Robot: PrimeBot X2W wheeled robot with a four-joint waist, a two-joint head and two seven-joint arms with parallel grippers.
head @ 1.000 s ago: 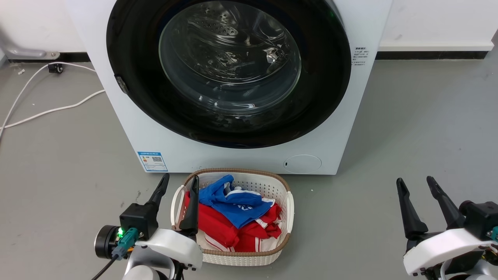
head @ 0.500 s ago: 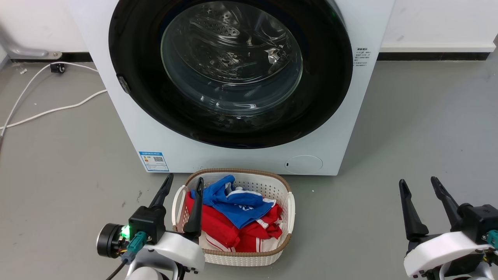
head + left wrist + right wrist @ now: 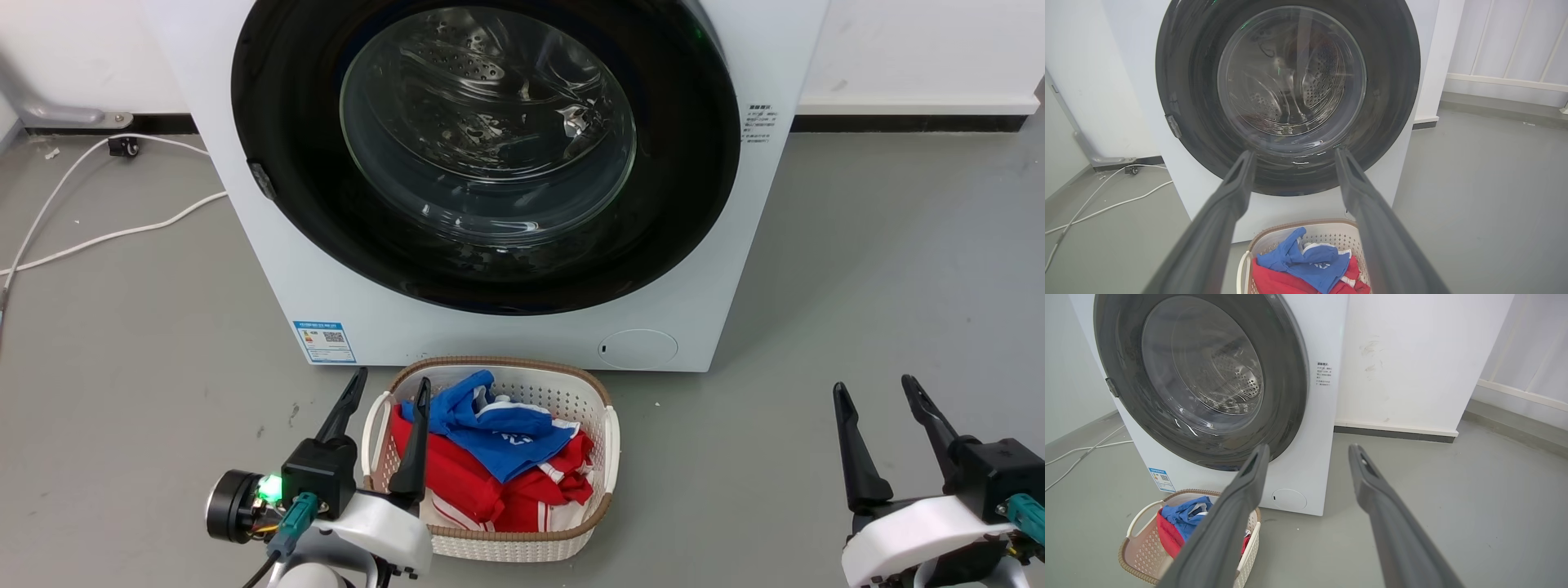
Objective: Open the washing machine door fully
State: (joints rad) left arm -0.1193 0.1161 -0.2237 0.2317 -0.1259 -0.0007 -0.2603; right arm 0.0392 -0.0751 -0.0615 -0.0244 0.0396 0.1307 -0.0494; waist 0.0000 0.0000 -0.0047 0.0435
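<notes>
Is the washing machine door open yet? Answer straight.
No, the washing machine door lies flush against the washing machine front, fully shut.

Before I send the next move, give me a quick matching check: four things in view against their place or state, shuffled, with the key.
Things:
1. washing machine door
2. laundry basket
3. right gripper
4. blue label

Places or states:
A. holds red and blue clothes
B. stuck low on the front of the washing machine, towards its left side
C. shut flat against the front
D. open, over bare floor

Pairs: 1-C, 2-A, 3-D, 4-B
</notes>
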